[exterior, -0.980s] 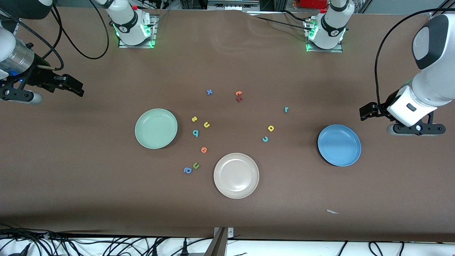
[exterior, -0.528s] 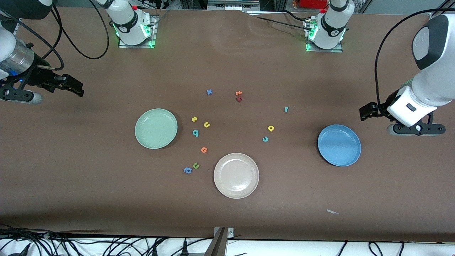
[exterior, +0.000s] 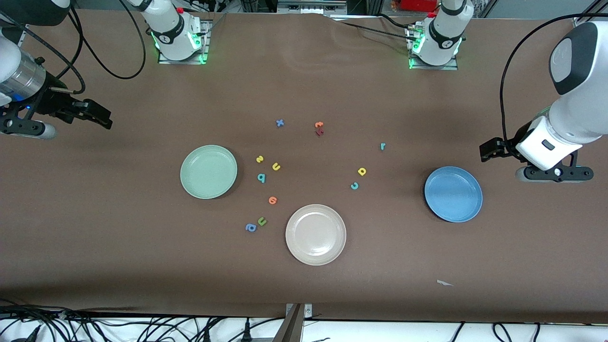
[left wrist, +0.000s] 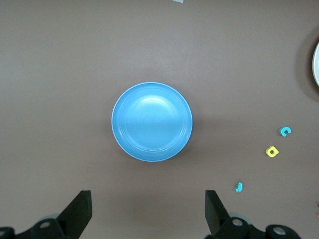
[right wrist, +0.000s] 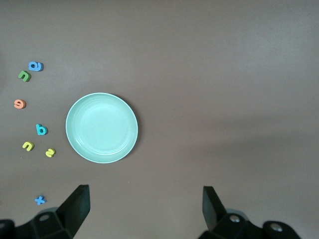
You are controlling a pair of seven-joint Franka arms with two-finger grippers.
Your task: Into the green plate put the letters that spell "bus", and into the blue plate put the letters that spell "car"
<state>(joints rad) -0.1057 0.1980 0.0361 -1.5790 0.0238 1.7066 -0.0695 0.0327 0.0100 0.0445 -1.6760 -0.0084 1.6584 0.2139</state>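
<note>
Plainly both plates hold nothing, while the left claw (left wrist: pixel 145 211) and right claw (right wrist: pixel 144 209) hover spread wide.

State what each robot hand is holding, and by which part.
Nothing is held. The left hand is open above the table by the blue plate; the right hand is open near the green plate.
</note>
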